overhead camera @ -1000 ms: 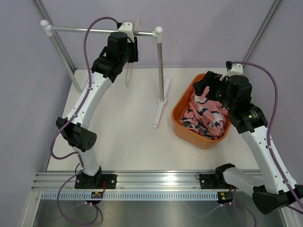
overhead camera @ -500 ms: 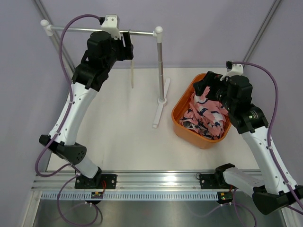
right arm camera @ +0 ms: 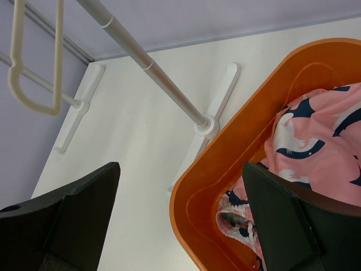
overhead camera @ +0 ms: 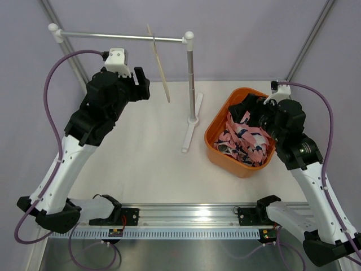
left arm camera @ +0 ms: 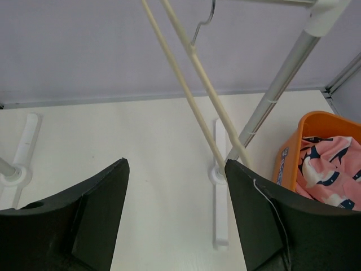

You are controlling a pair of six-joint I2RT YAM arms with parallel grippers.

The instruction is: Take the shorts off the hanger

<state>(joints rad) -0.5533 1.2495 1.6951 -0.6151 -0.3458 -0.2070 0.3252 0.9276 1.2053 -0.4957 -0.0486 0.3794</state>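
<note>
Top external view: two arms reach over a white table [overhead camera: 146, 164]; a grey rail stand [overhead camera: 190, 73] is at upper middle and an orange basket [overhead camera: 216, 129] at right.
Hanger: the hanger [overhead camera: 158, 65] hangs by its wire hook from the stand's top rail, upper middle of the frame. It is tilted, with its lower end swung toward the post.
Shorts: the shorts [overhead camera: 245, 138] lie crumpled inside the basket, right of centre and well apart from the hanger.
Left gripper: the left gripper [overhead camera: 141, 86] is at upper left, just left of the hanger and apart from it. Its jaws are spread wide and hold nothing.
Right gripper: the right gripper [overhead camera: 249, 107] is over the basket's far side, above the shorts. Its jaws are spread wide with nothing clamped.
Left wrist view: both fingers [left arm camera: 96, 220] frame bare table. The hanger's two pale bars cross the upper middle, and the basket sits at the right edge.
Right wrist view: the basket's rim and the pink print fill the lower right. The hanger's looped end shows at upper left.
</note>
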